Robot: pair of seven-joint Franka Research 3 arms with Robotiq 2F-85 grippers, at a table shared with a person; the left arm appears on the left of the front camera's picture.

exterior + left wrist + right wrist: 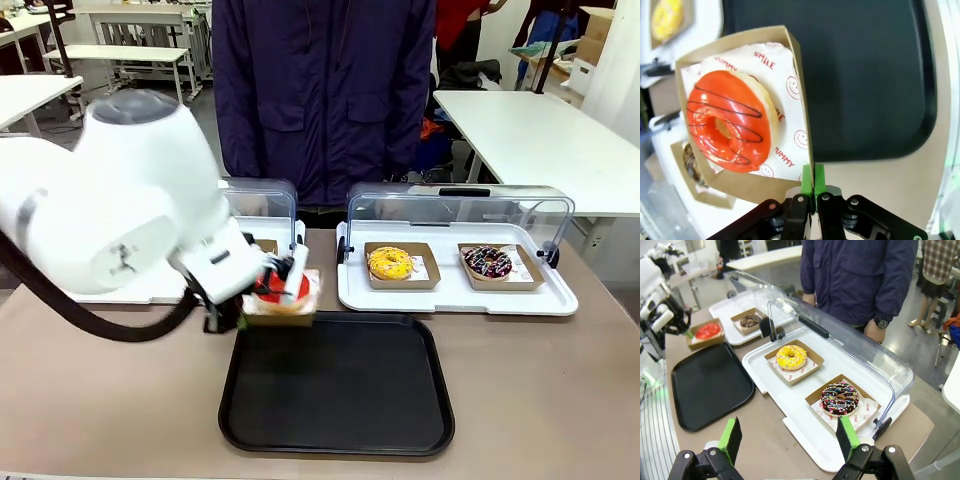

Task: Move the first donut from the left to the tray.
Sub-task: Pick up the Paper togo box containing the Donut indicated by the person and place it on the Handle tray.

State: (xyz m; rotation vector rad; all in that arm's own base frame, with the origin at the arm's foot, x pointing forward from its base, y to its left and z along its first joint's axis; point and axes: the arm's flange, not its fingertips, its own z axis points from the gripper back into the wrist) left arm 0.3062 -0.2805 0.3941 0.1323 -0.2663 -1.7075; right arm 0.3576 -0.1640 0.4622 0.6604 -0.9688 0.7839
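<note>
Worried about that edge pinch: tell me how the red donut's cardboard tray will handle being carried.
Thin cardboard tray, pinched on one wall by the left gripper, probably flexes. It looks tilted, so the red donut might slide on its printed paper.

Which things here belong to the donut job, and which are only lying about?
Job: red-iced ring donut in its small brown cardboard tray, pinched by the left gripper; large flat black plastic tray.
Lying about: yellow-iced donut; chocolate sprinkled donut; white lidded tray.

my front camera looks across the table toward the person; my left wrist camera peers close down at the black tray [840,75]; my right wrist camera also sees it [710,385].
</note>
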